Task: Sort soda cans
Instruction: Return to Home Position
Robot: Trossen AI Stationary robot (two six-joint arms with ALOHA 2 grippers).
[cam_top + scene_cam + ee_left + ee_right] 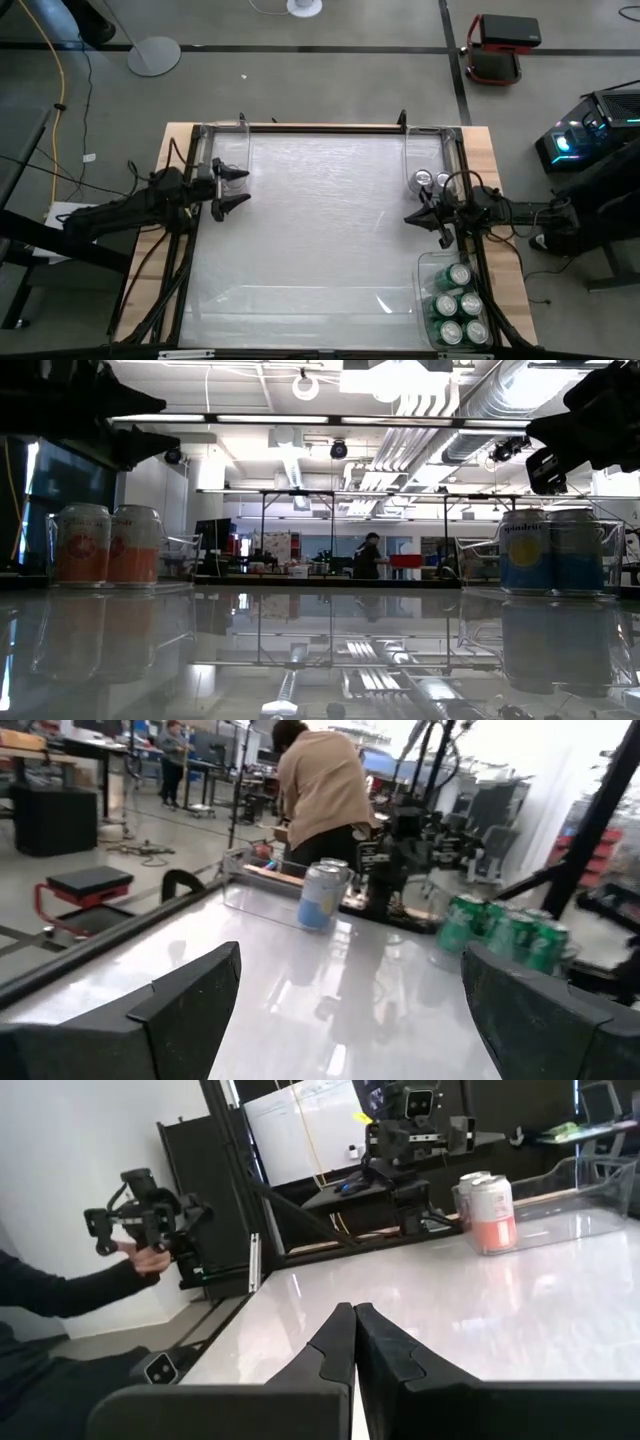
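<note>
Right jaws closed, orange cans overlapping

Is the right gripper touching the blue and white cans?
Apart. The low view shows the right gripper up in the air, with a gap to the blue and white cans.

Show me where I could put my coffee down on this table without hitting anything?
The wide white middle of the table is bare, from the left gripper across to the right gripper. Crowded: the right side, with green cans and blue-and-white cans, and the corner with orange cans near the left gripper.
</note>
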